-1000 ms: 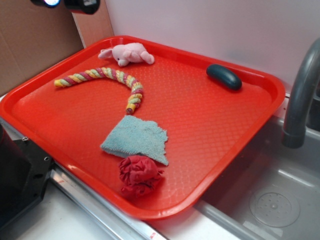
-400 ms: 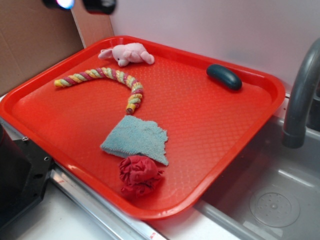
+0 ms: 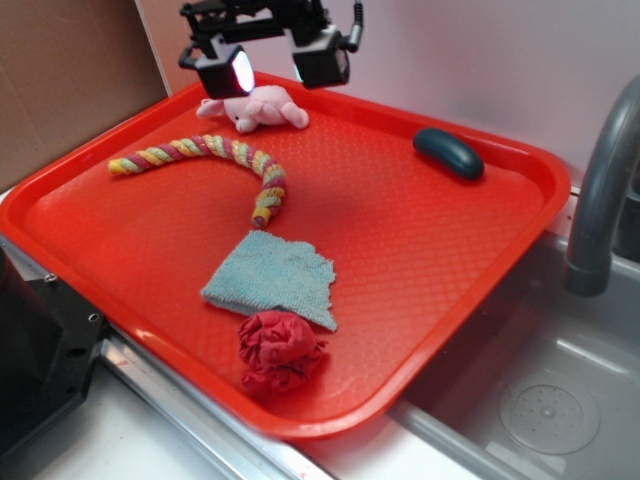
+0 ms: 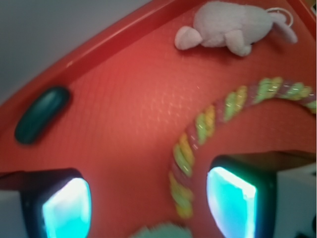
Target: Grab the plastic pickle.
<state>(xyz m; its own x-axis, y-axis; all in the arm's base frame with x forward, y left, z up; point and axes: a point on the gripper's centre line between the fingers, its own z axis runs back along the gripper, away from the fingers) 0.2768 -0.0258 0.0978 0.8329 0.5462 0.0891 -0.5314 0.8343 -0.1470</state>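
Gripper [image 3: 268,62] poised above the tray's [image 3: 430,330] middle, clear of the plush toy [image 3: 256,107], fingers spread with nothing between them. Pickle [image 3: 448,152] lies near the tray's far edge toward the right corner, well apart from the gripper. Rope [image 3: 215,160] curves beside the toy.

Tool [image 3: 272,62] dropped lower, shifted right (near rope's end).
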